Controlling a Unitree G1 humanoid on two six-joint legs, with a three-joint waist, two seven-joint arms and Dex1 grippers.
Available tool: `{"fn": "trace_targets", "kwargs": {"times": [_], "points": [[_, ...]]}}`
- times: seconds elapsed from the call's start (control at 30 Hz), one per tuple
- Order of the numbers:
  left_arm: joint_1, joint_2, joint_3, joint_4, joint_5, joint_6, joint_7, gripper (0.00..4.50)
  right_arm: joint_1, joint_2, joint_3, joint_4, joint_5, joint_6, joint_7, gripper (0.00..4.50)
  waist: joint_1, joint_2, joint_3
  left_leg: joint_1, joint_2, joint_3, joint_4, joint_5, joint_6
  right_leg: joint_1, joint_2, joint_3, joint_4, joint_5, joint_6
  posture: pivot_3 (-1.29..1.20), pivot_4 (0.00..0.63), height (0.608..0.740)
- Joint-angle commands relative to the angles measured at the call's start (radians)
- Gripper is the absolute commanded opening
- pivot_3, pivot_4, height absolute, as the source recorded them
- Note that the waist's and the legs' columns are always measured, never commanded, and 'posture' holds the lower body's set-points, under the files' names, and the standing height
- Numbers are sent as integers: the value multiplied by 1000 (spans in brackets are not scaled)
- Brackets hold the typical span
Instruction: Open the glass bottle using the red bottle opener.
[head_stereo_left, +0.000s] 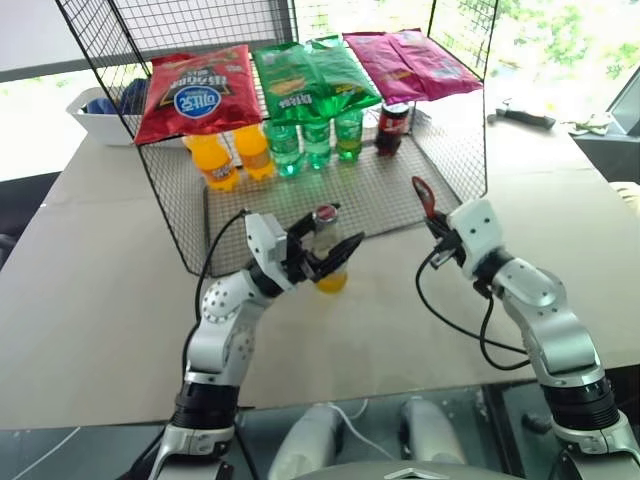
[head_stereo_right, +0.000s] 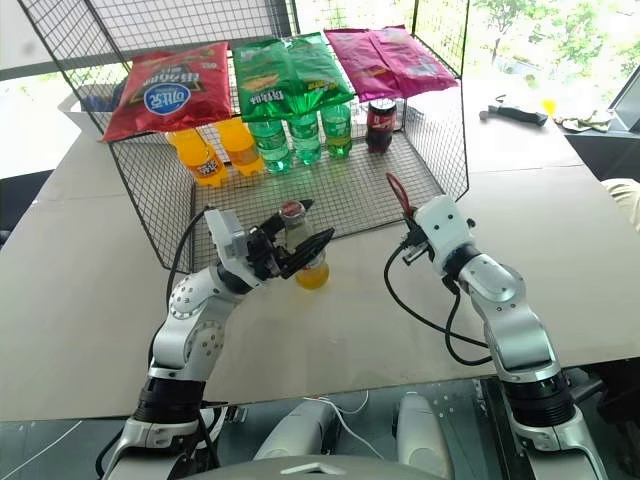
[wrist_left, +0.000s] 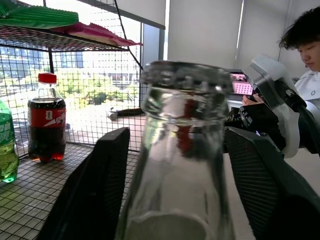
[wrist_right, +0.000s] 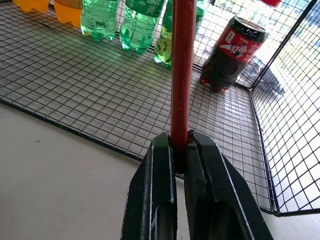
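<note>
Right tool (head_stereo_left: 437, 222): mine, clenched on the handle of the red bottle opener (head_stereo_left: 423, 196), which stands up out of it with its ring head on top.
Left tool (head_stereo_left: 325, 250): its two black fingers (wrist_left: 95, 195) stand either side of the glass bottle (head_stereo_left: 326, 245); I cannot tell whether they press on the glass.
Glass bottle: upright in front of the wire rack (head_stereo_left: 330, 195), over the table (head_stereo_left: 90, 300), yellow drink low in it, cap (head_stereo_left: 325, 213) on.
Gap: opener and bottle are near each other but apart, the opener to my right of the bottle.
Rack floor: two orange bottles (head_stereo_left: 228, 155), three green bottles (head_stereo_left: 316, 139) and a cola bottle (head_stereo_left: 392, 128) stand in a row at the back.
Rack top: red, green and pink snack bags (head_stereo_left: 300, 78) lie across it.
Beyond: a person (wrist_left: 305, 45) sits past my right arm.
</note>
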Motion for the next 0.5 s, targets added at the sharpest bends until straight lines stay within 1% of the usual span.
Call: {"fn": "trace_targets", "kwargs": {"times": [0.03, 0.33, 0.5], "points": [[12, 4, -1, -44, -18, -8, -7, 1952, -13, 3, -7, -27, -2, -19, 0, 0, 0, 0, 0, 0, 0, 0, 0, 0, 0, 0, 0, 0, 0, 0, 0, 0, 150, 740], [44, 21, -1, -68, 1, 4, 15, 1950, -20, 19, 48, -31, -27, -32, 3, 0, -1, 0, 0, 0, 0, 0, 0, 0, 0, 0, 0, 0, 0, 0, 0, 0, 150, 740], [50, 27, -5, -76, 1, 7, 23, 1950, -48, 30, 103, -17, -56, -79, 16, 0, -1, 0, 0, 0, 0, 0, 0, 0, 0, 0, 0, 0, 0, 0, 0, 0, 150, 740]]}}
